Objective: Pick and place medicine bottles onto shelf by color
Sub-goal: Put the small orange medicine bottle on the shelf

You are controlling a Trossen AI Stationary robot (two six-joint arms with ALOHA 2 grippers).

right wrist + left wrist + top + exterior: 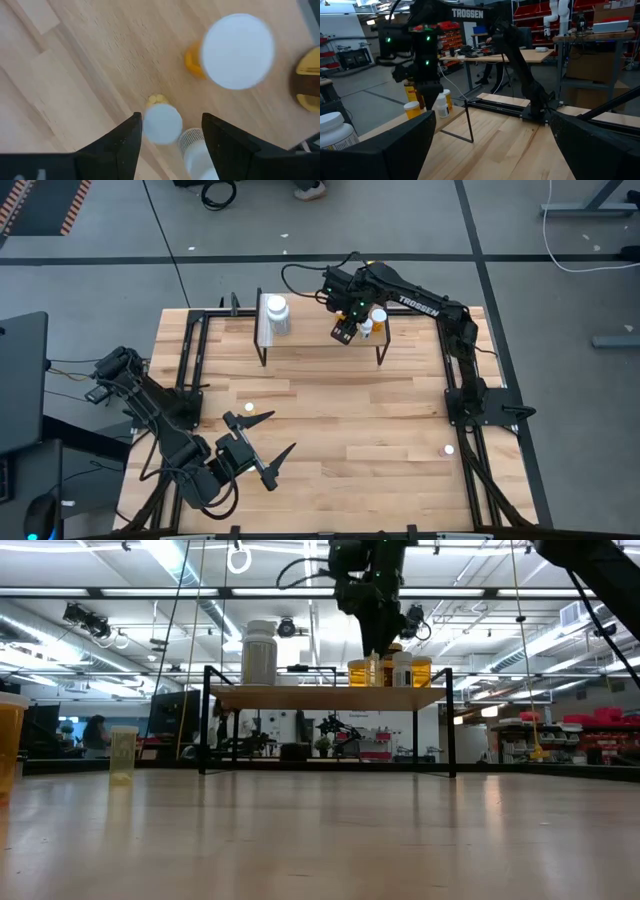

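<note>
The wooden counter (pixel 330 430) is seen carrying the shelf (pixel 320 340) near its far edge. "TROSSEN" is printed in white on the right arm (pixel 420 305). The right pincer (pixel 345 332) is held over the shelf's right end, its fingers parted astride a white-capped orange bottle (pixel 162 122), nothing clamped. A larger white bottle (pixel 276 313) stands at the shelf's left end. The left pincer (pixel 262 448), spread wide and empty, waits near the counter's near-left corner.
</note>
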